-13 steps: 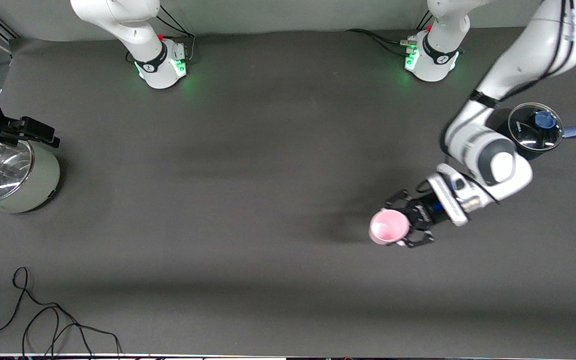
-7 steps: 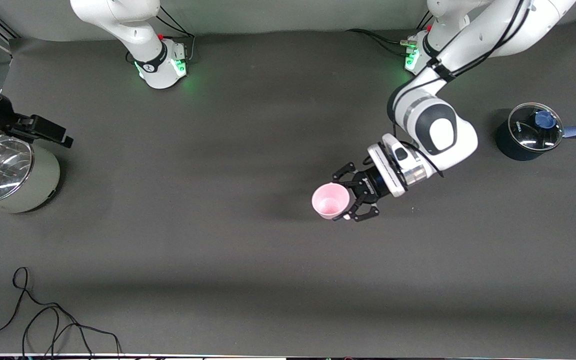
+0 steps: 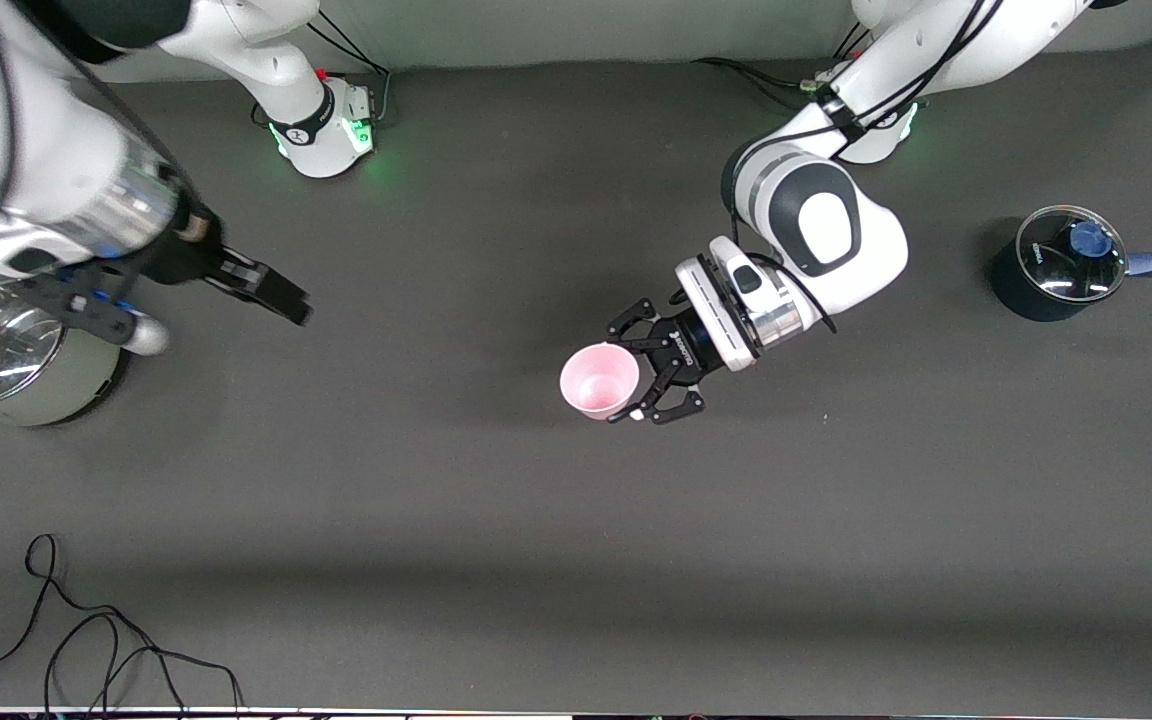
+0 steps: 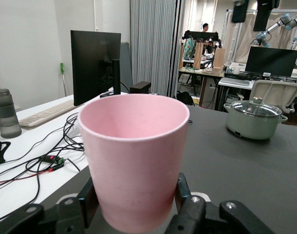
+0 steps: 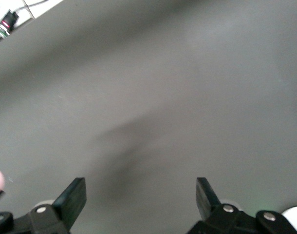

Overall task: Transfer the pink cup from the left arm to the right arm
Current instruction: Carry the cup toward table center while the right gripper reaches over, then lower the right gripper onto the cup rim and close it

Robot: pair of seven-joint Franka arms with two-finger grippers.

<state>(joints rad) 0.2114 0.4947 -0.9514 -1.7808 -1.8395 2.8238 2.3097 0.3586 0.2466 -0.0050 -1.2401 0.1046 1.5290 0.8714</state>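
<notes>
The pink cup (image 3: 599,381) is upright with its mouth up, over the middle of the table. My left gripper (image 3: 641,372) is shut on it, and its skeletal fingers clasp the cup's lower wall from both sides. The left wrist view shows the pink cup (image 4: 134,156) large between the black pads (image 4: 183,192) of the left gripper (image 4: 135,201). My right gripper (image 3: 281,292) hangs over bare table beside the green pot, pointing almost straight down. In the right wrist view the right gripper (image 5: 139,195) is open, with only grey table between its fingers.
A pale green pot with a glass lid (image 3: 26,360) stands at the right arm's end of the table, also seen as the green pot (image 4: 255,119). A dark pot with a glass lid (image 3: 1056,265) and a blue handle stands at the left arm's end. A black cable (image 3: 86,640) lies near the front edge.
My left arm has carried the cup from near the dark pot toward the table's middle. My right arm has swung from over the green pot out toward the middle, gripper still open.
</notes>
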